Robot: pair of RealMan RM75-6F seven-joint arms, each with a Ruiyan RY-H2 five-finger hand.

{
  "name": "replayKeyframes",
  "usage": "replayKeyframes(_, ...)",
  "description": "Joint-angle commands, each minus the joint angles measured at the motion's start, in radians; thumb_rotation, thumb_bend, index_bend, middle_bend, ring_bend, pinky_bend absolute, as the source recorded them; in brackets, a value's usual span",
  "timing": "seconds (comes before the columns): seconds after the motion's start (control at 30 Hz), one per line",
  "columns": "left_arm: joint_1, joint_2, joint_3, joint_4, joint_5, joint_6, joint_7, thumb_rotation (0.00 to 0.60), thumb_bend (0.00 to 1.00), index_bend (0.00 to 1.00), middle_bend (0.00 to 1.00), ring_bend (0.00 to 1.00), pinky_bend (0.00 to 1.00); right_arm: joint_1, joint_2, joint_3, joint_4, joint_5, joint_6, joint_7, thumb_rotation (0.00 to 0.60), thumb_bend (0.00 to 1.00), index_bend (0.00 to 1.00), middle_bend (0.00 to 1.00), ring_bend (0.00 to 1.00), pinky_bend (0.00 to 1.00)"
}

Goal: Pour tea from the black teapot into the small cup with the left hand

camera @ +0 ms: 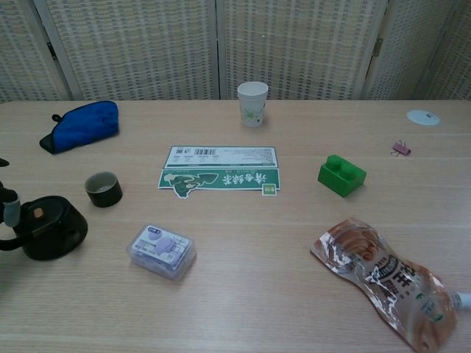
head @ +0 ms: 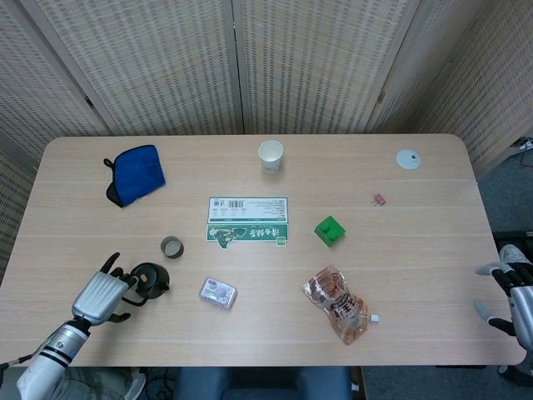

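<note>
hidden: in my chest view the left hand point(camera: 7, 207) is cut off at the frame edge, only fingertips showing; whether it grips the teapot point(head: 151, 279) i cannot tell.
left hand: in my head view it point(head: 102, 295) sits against the teapot's left side, fingers around the handle area.
right hand: point(head: 510, 293) at the table's right edge, fingers spread, holding nothing.
teapot: black, round, squat, lid on, standing upright near the front left.
cup: point(head: 171, 247) small, dark, open-topped, just beyond the teapot, apart from it.
surface: pale wood-grain table point(head: 416, 242) with rounded corners.
room: woven folding screens point(head: 316, 62) behind.
</note>
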Motion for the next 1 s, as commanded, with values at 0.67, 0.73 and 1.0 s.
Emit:
replayKeyframes(0.67, 0.010, 0.008, 0.033, 0.033, 0.123, 0.099, -0.254, 0.505, 0.15, 0.43, 0.46, 0.41, 0.02, -0.001, 0.002, 0.000, -0.009, 0.000, 0.002, -0.008, 0.600, 0.17, 0.38, 0.35, 0.28, 0.25)
replayKeyframes(0.73, 0.010, 0.007, 0.037, 0.031, 0.122, 0.095, -0.265, 0.505, 0.15, 0.43, 0.46, 0.41, 0.02, -0.001, 0.003, 0.001, -0.009, 0.000, 0.003, -0.008, 0.600, 0.17, 0.38, 0.35, 0.28, 0.25)
replayKeyframes(1.0, 0.014, 0.006, 0.046, 0.032, 0.123, 0.094, -0.271, 0.505, 0.15, 0.44, 0.47, 0.41, 0.02, -0.002, 0.013, 0.018, -0.012, 0.011, 0.021, -0.009, 0.600, 0.17, 0.38, 0.35, 0.28, 0.26)
